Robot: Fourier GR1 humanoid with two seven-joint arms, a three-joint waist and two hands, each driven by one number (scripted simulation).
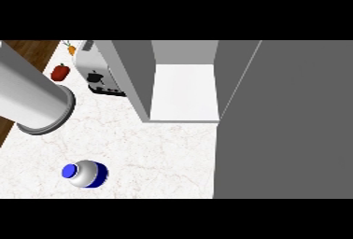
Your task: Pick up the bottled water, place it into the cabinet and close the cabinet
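The bottled water (85, 173) stands upright on the white marble counter (151, 154) at the lower left; it is seen from above, with a pale body, a blue band and a blue cap. The cabinet (185, 91) stands open in the upper middle, showing a bare white shelf. Its grey door (283, 121) is swung out and fills the right side of the view. A grey cylinder stands on the counter at the left edge, its round base behind the bottle. No hand shows, and nothing touches the bottle.
A toaster (100, 70) sits just left of the cabinet wall. A red bell pepper (60, 72) and a carrot (71, 48) lie further back left. A wooden floor shows beyond the counter's edge (5, 128) on the left side.
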